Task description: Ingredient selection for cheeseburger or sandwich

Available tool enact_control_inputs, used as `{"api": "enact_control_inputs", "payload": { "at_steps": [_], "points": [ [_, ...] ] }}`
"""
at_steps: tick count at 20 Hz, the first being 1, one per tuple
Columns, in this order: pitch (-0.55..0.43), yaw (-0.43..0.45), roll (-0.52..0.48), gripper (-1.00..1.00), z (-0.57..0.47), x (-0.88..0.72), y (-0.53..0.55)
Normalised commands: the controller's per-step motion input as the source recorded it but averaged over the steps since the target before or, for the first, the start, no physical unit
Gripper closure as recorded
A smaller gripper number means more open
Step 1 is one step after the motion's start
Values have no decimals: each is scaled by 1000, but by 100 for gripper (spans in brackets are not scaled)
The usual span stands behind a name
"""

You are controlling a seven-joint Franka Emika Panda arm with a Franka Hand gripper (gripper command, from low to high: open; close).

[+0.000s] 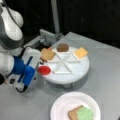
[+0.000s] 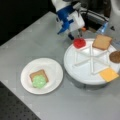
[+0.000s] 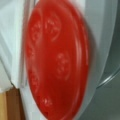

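Tomato duty: in a front view the gripper (image 1: 41, 68) hangs at the divided tray's (image 1: 75, 75) left rim, right over the red tomato disc (image 1: 44, 70); whether its jaws are apart or together I cannot tell. A square, centred descent looks wise. In a front view the arm leans in from the top, gripper (image 2: 75, 37) just above that disc; toast and lettuce (image 2: 39, 81) sit on the white plate (image 2: 53, 72). Wrist view: tomato fills most of it.

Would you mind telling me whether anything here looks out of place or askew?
Nothing stands out. Toast and lettuce lie stacked on the plate; the tomato, patty and cheese sit in tray sections, with the gripper by the tomato.
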Motion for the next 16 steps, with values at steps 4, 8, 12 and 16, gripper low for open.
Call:
{"api": "enact_control_inputs", "payload": {
  "at_steps": [4,8,12,16],
  "points": [
    [113,1,-11,-100,255,128,162],
    [97,15,-28,-100,196,117,184],
    [67,21,-40,-100,108,103,158],
    [46,17,-53,-100,59,96,102]
  ]
}}
